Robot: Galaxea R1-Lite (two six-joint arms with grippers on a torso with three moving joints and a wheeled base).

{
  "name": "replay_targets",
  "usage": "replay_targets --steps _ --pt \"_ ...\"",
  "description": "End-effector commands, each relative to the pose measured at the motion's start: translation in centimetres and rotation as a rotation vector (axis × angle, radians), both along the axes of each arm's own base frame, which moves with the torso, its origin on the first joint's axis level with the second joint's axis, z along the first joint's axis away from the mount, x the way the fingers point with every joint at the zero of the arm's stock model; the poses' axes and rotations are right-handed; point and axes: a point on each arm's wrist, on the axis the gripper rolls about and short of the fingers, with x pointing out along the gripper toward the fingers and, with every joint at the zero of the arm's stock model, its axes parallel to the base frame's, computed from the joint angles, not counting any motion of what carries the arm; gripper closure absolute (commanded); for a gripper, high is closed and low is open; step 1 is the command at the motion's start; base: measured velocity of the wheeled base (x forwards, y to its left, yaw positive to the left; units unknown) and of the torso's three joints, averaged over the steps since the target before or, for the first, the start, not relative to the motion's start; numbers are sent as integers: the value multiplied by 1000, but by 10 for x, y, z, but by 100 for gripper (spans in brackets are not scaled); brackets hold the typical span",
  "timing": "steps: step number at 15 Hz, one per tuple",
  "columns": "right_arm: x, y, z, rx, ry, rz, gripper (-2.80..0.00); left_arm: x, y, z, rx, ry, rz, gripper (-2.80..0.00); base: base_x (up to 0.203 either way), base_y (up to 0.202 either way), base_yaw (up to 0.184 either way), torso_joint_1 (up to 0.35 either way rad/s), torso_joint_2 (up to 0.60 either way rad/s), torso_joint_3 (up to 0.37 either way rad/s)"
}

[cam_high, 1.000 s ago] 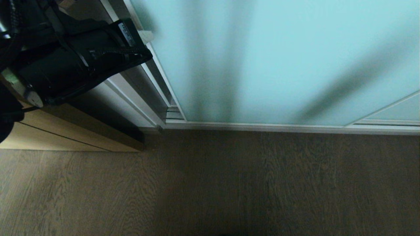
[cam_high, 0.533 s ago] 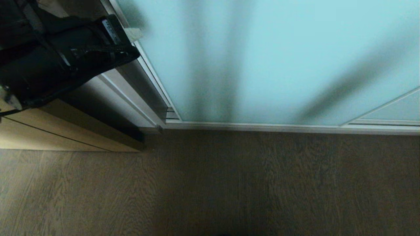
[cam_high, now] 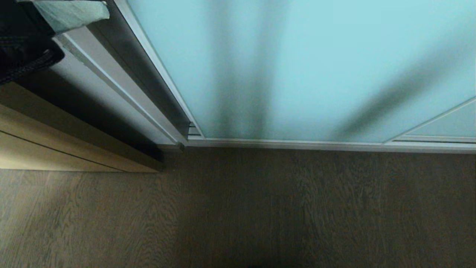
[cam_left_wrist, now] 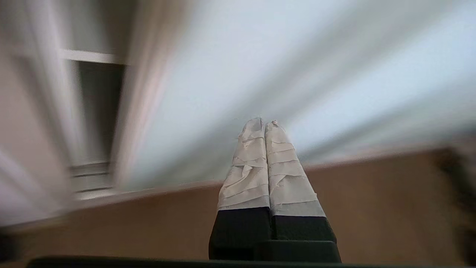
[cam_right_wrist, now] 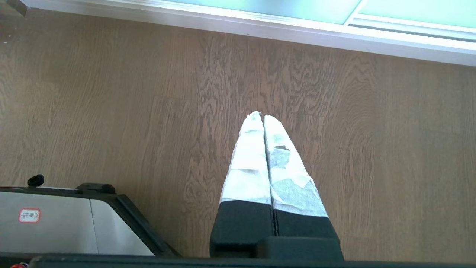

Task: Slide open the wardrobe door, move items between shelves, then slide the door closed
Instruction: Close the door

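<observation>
The sliding wardrobe door [cam_high: 316, 67], frosted aqua glass in a slim silver frame, fills the upper right of the head view. A narrow dark channel [cam_high: 148, 85] runs along its left edge, next to the wardrobe's white side. My left gripper [cam_high: 100, 15] is at the top left corner, just left of that edge. Its taped fingers are pressed together with nothing between them, and in the left wrist view the left gripper [cam_left_wrist: 264, 122] points at the blurred door. My right gripper [cam_right_wrist: 262, 115] hangs shut and empty over the floor. The items are out of view. A white board [cam_left_wrist: 89, 56] crosses a dark gap; I cannot tell whether it is a shelf.
A light wooden panel [cam_high: 55, 149] stands at the left, beside the wardrobe's white side. Brown wood-grain floor [cam_high: 260, 208] runs up to the door's bottom rail [cam_high: 316, 144]. The robot's grey base [cam_right_wrist: 55, 223] lies below the right gripper.
My left arm has drawn up and to the left, almost out of the head view. The door's left edge has shifted a little to the left. The right arm has not moved.
</observation>
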Motion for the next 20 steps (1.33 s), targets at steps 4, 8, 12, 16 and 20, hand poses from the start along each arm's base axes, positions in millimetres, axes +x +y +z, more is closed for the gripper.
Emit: replay_targets --steps 4,8,12,16,20 --pt "0 0 0 0 1 1 0 21 -12 -14 -37 138 -173 0 0 0 0 0 0 0" --pt "0 0 0 0 1 1 0 82 -37 -41 -33 245 -193 0 0 0 0 0 0 0" --pt "0 0 0 0 1 1 0 119 -50 -52 -39 266 -186 0 0 0 0 0 0 0" --pt "0 0 0 0 1 1 0 137 -54 -49 -54 254 -109 0 0 0 0 0 0 0" --pt "0 0 0 0 1 1 0 145 -47 -43 -63 224 -18 0 0 0 0 0 0 0"
